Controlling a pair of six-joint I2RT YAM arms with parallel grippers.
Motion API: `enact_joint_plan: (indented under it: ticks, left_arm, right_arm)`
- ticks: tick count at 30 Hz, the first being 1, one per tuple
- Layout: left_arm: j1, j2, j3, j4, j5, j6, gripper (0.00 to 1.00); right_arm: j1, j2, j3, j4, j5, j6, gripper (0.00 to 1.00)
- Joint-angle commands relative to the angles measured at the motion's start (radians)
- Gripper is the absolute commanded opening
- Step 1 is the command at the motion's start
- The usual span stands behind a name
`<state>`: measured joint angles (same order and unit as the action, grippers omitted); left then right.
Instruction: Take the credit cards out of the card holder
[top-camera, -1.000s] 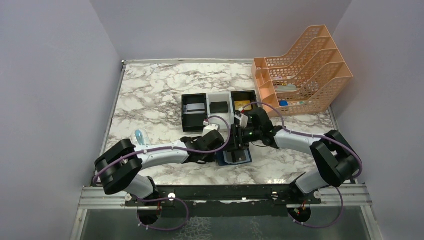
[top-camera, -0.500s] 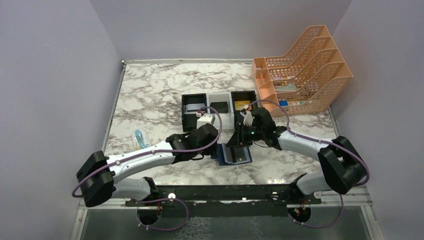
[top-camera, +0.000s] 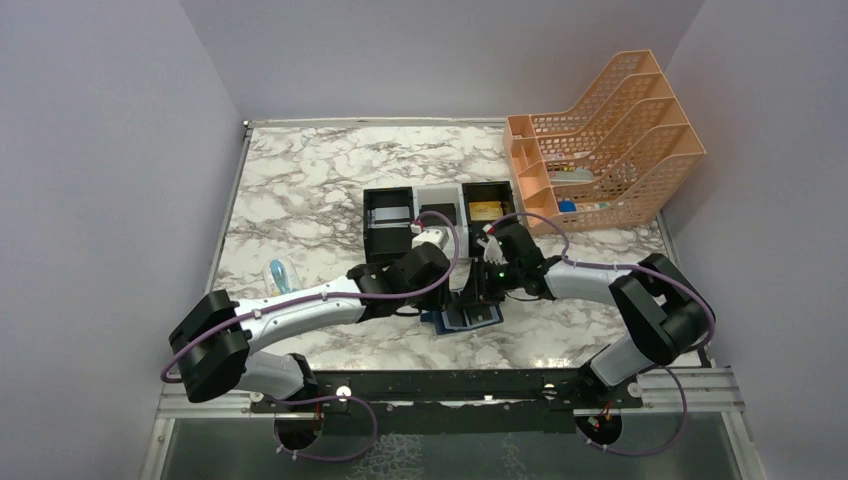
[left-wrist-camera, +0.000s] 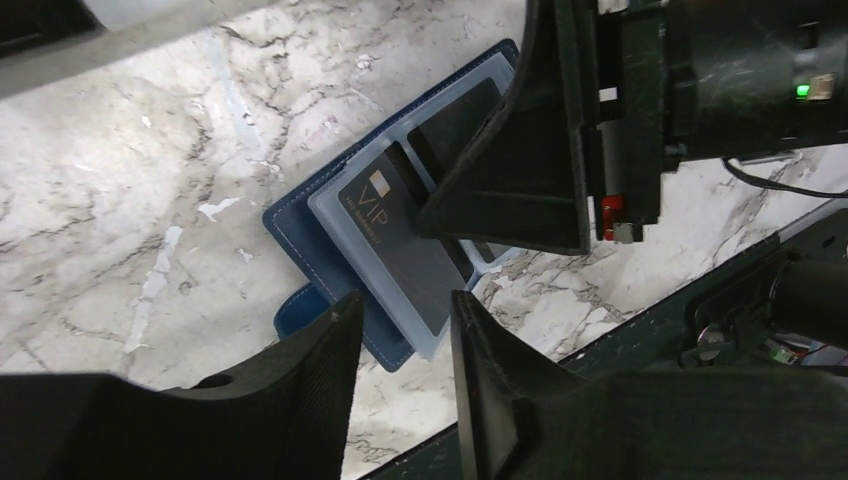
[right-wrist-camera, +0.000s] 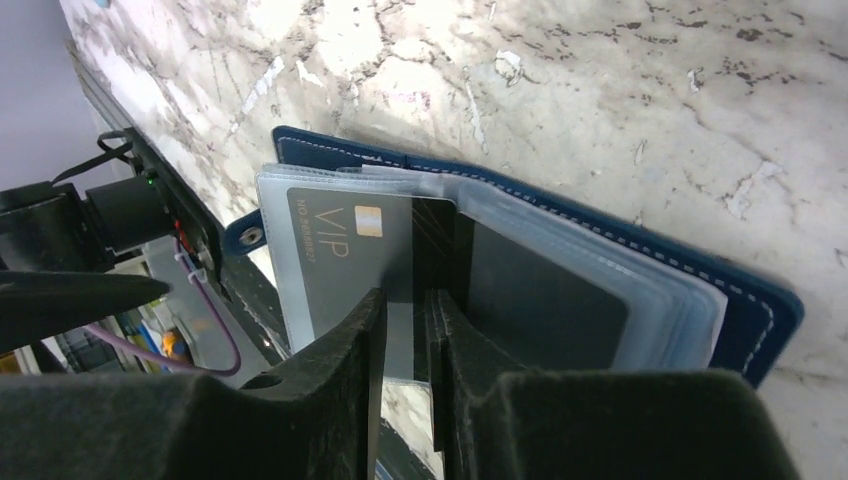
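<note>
The navy card holder (top-camera: 462, 319) lies open on the marble near the front edge, clear pockets up; it also shows in the left wrist view (left-wrist-camera: 330, 250) and the right wrist view (right-wrist-camera: 760, 310). A dark grey VIP credit card (left-wrist-camera: 400, 240) sits in the top pocket (right-wrist-camera: 340, 250). My right gripper (top-camera: 481, 296) (right-wrist-camera: 405, 300) is tip-down on the pockets, fingers nearly together with only a thin slit and nothing seen between them. My left gripper (top-camera: 441, 296) (left-wrist-camera: 405, 310) is open and empty, hovering above the holder.
Behind the holder stand a black tray (top-camera: 388, 222), a pale tray (top-camera: 437, 198) with a black card, and a black tray (top-camera: 486, 190) with a gold card. A peach mesh file rack (top-camera: 600, 140) is at the back right. A small pale blue object (top-camera: 281, 275) lies at the left.
My left arm has lifted its gripper from beside the holder, slightly forward and right. My right gripper has come down onto the pockets. The holder has shifted slightly.
</note>
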<state>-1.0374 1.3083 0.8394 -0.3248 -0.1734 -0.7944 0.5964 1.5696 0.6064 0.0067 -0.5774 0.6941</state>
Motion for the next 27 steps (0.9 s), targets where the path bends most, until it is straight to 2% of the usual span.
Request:
enact_joint_plan:
  ticks: [1, 7, 12, 15, 20, 27]
  left_arm:
    - [-0.01, 0.039, 0.002, 0.056, 0.066, -0.008, 0.37]
    - [-0.02, 0.081, -0.049, 0.108, 0.059, -0.049, 0.31]
    - [-0.029, 0.114, -0.089, 0.154, 0.046, -0.063, 0.25]
    - [-0.035, 0.142, -0.121, 0.169, 0.019, -0.079, 0.2]
    - [-0.045, 0.194, -0.175, 0.217, -0.014, -0.1, 0.13]
    - [-0.071, 0.244, -0.215, 0.242, -0.08, -0.126, 0.09]
  right_arm:
    - [0.008, -0.102, -0.012, -0.042, 0.082, -0.035, 0.23]
    - [0.008, -0.246, -0.017, -0.151, 0.246, -0.041, 0.3]
    - [0.008, -0.3, -0.051, -0.121, 0.208, -0.074, 0.33]
    - [0.008, -0.281, -0.067, -0.082, 0.107, -0.083, 0.33]
    - [0.008, -0.199, -0.126, 0.075, -0.054, -0.053, 0.31]
    - [0.008, -0.092, -0.108, 0.019, 0.034, -0.112, 0.28]
